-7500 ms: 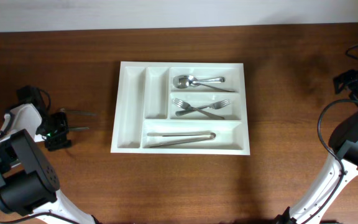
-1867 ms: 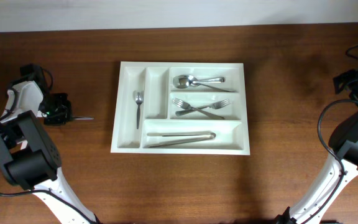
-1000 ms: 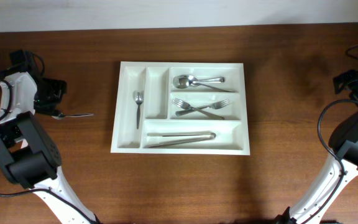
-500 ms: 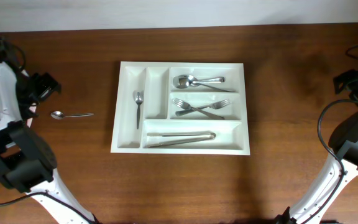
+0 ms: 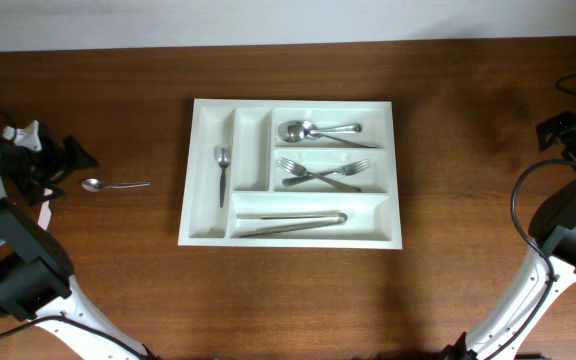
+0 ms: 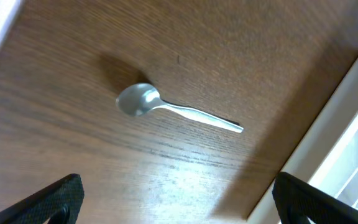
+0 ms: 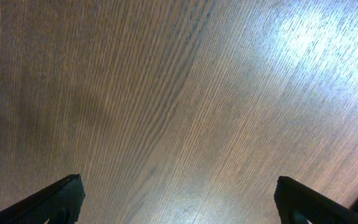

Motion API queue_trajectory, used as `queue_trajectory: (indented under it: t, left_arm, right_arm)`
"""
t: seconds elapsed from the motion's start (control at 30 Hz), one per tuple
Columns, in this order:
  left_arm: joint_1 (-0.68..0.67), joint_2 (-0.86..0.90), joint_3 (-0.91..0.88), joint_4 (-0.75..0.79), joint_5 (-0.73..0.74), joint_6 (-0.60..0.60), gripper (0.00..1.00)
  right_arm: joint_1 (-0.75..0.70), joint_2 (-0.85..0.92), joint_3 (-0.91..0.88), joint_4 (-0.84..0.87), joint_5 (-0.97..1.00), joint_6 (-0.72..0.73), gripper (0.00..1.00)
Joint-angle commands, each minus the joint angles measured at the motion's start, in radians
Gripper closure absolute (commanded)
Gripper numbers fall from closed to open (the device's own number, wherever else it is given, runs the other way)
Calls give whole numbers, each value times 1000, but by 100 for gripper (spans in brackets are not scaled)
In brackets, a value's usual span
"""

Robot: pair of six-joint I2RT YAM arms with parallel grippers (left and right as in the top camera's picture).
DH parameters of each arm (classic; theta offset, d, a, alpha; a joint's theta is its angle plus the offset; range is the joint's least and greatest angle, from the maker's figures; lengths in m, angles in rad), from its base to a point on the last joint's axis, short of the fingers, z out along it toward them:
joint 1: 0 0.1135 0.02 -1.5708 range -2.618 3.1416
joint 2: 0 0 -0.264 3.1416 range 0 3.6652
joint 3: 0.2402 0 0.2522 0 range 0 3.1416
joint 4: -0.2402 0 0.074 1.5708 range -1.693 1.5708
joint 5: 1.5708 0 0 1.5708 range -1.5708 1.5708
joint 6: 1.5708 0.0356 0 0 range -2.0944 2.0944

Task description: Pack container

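The white cutlery tray (image 5: pixel 210 228) lies mid-table. It holds a small spoon (image 5: pixel 222 172) in a narrow upright compartment, spoons (image 5: pixel 313 131), crossed forks (image 5: pixel 320 174) and tongs (image 5: pixel 290 222) in the long ones. A loose teaspoon (image 5: pixel 114 185) lies on the wood left of the tray, and also shows in the left wrist view (image 6: pixel 169 109). My left gripper (image 5: pixel 68 157) is open and empty, raised at the far left above the spoon (image 6: pixel 176 202). My right gripper (image 7: pixel 179 199) is open and empty over bare wood at the far right (image 5: pixel 560 130).
The tray's corner (image 6: pixel 347 143) shows at the right of the left wrist view. The wooden table (image 5: pixel 468 200) extends on all sides; a pale wall runs along the back edge.
A small spoon came to lie in the tray's narrow compartment. The left gripper was at a teaspoon on the table left of the tray, then drew away up and left, empty.
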Motion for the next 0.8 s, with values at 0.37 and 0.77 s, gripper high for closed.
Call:
queue_trajectory:
  t: [0.37, 0.77]
  left_arm:
    - [3, 57, -35, 76, 104, 50, 1]
    - [3, 99, -35, 122, 104, 49, 1]
  right_arm:
    - [4, -42, 7, 0, 9, 0, 1]
    - [4, -42, 7, 0, 9, 0, 1]
